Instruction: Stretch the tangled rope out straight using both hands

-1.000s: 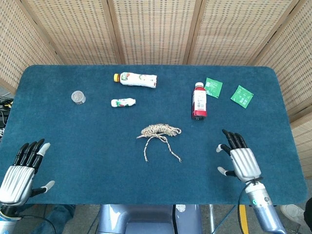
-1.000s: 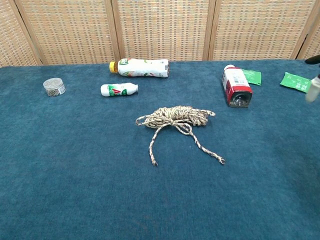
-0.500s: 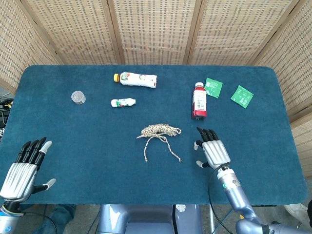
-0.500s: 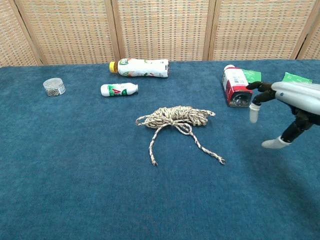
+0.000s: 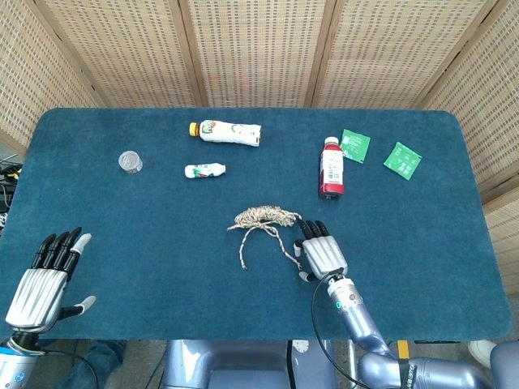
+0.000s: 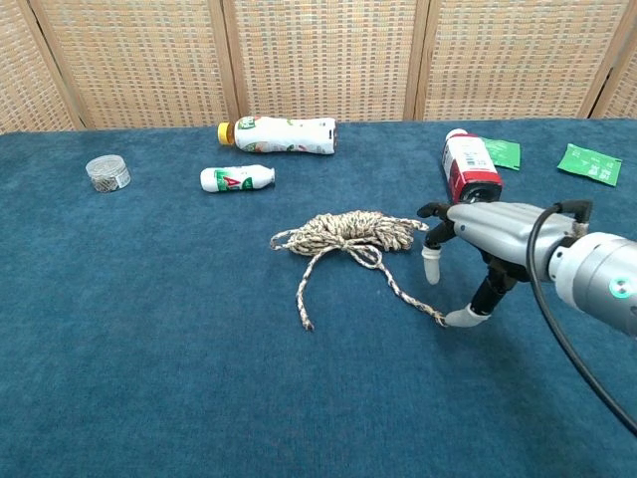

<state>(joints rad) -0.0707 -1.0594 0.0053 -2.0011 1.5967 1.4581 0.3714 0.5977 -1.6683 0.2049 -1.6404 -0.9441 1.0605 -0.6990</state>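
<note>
The tangled rope (image 5: pixel 264 217) (image 6: pixel 350 233) lies bundled at the middle of the blue table, with two loose ends trailing toward the front. My right hand (image 5: pixel 322 252) (image 6: pixel 485 241) hovers flat and open just right of the bundle, its thumb tip close to the right loose end (image 6: pixel 435 318). Whether it touches the rope I cannot tell. My left hand (image 5: pixel 45 276) is open at the front left corner, far from the rope, and appears only in the head view.
A red juice bottle (image 5: pixel 331 169) (image 6: pixel 468 171) lies right of the rope. Two white bottles (image 5: pixel 227 131) (image 5: pixel 204 170) and a small clear jar (image 5: pixel 130 161) lie at the back left. Two green packets (image 5: pixel 354 145) (image 5: pixel 402 159) rest at the back right.
My right hand has slid left across the table from the right side to beside the rope. The left hand has edged slightly forward. The rope has not moved.
</note>
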